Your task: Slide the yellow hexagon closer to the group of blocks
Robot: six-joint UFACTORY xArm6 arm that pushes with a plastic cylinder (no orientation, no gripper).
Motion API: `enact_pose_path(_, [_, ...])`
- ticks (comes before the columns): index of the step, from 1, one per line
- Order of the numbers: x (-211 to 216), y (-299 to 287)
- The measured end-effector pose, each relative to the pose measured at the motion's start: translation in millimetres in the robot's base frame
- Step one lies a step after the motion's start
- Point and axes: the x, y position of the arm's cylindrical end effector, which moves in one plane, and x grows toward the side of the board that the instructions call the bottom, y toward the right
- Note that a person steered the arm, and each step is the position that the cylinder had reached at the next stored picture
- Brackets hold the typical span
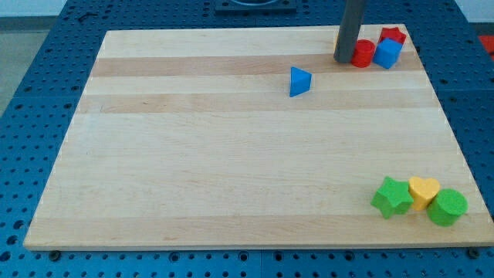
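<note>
My dark rod comes down at the view's top right, and my tip (345,61) rests on the board. Only a thin yellow-orange sliver, the yellow hexagon (336,40), shows at the rod's left edge; the rod hides the rest. Just right of my tip, touching or nearly touching it, stands a red cylinder (363,52). A blue cube (388,54) is next to the cylinder, and a red star (393,35) lies behind them near the board's top edge.
A blue triangle block (299,81) lies alone, left and below my tip. At the bottom right corner a green star (392,197), a yellow heart (424,191) and a green cylinder (447,207) sit bunched together. The wooden board (231,170) lies on a blue perforated table.
</note>
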Motion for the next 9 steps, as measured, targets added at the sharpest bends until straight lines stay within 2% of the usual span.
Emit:
enact_pose_path(2, [0.0,15.8])
enact_pose_path(3, [9.5,-52.4])
enact_pose_path(4, [11.9,-55.2])
enact_pose_path(6, [-52.7,-50.3])
enact_pose_path(7, [-52.7,-50.2])
enact_pose_path(8, [-49.5,-2.3])
enact_pose_path(9, [-47.2,2.8])
